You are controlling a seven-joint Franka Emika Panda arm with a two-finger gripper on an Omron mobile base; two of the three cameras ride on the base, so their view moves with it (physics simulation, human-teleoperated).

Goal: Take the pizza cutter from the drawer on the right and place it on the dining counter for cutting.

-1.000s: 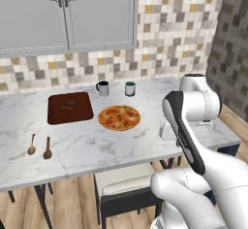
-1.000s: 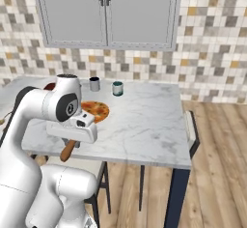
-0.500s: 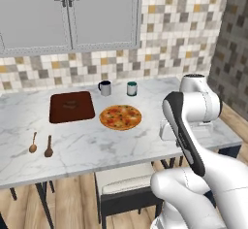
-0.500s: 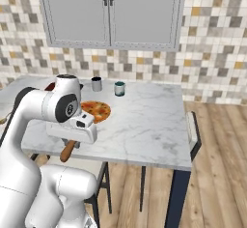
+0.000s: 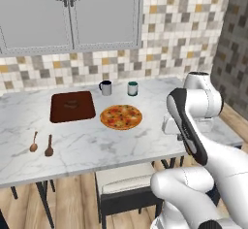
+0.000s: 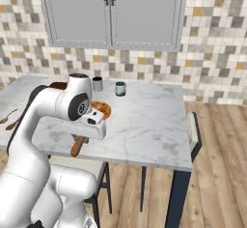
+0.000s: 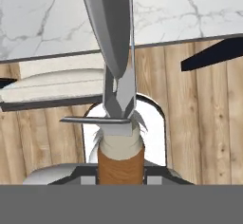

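Base camera shifted slightly; arm pose slightly changed. Gripper (image 6: 79, 140) clamps pizza cutter (image 6: 77, 146), stubby brown wooden handle, grey metal blade, beside veined marble dining counter (image 6: 144, 130) edge.

my left base camera sits behind me and to my left, looking forward and down across the marble surface (image 5: 97, 145) toward the tiled wall, with my arm rising at its lower right. my right base camera sits behind me to the right and faces the same way, my arm at its lower left. both take in the pizza (image 5: 121, 117) (image 6: 102, 109), the two mugs, the grey wall cabinet (image 5: 70, 14) (image 6: 111, 12) and that same surface (image 6: 144, 125) from a middling distance. my hand camera looks along my claw (image 7: 120, 168), very close, past the near edge of the surface (image 7: 180, 9) to the wooden floor (image 7: 209, 123).
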